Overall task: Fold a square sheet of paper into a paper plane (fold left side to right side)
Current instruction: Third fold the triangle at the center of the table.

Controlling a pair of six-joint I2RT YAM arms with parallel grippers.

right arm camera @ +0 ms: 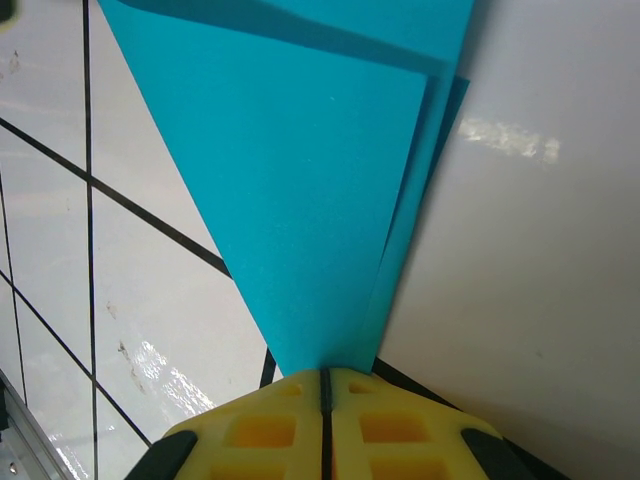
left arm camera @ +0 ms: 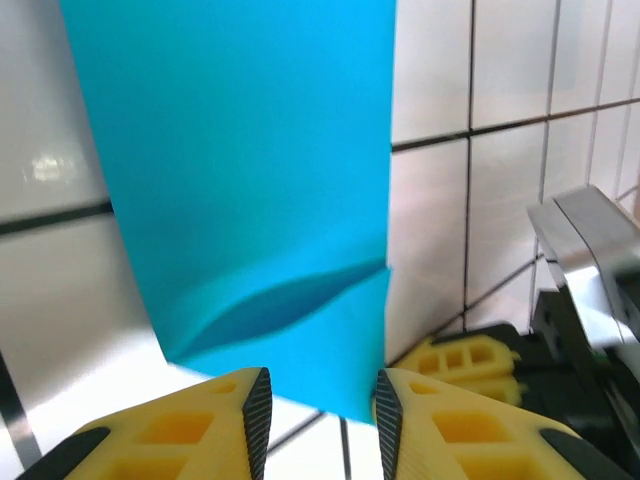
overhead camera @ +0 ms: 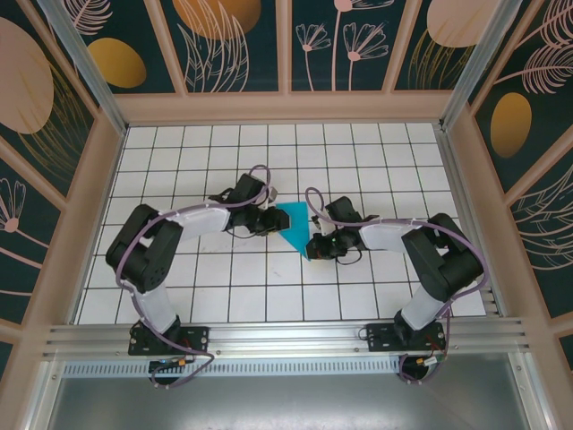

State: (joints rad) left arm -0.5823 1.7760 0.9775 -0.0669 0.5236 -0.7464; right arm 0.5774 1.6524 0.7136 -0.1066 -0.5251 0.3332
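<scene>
Right gripper (right arm camera: 325,374) clamps the pointed tip of the paper plane (right arm camera: 320,200).

My cyan-blue paper (overhead camera: 291,224), folded to a layered pointed wedge, lies on the white table (overhead camera: 224,287); its narrow tip looks pinched in my right gripper (right arm camera: 325,375).

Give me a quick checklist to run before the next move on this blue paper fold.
1. Right tool shut on the paper tip: ok.
2. Left tool gripping the paper: not ok, its jaws stand apart with the paper's edge between them.
3. Layers flush near the tip: not ok, one edge juts past the other.
4. Paper lying flat: not ok, it bulges near the left tool.
5. Tools apart from each other: ok.
</scene>
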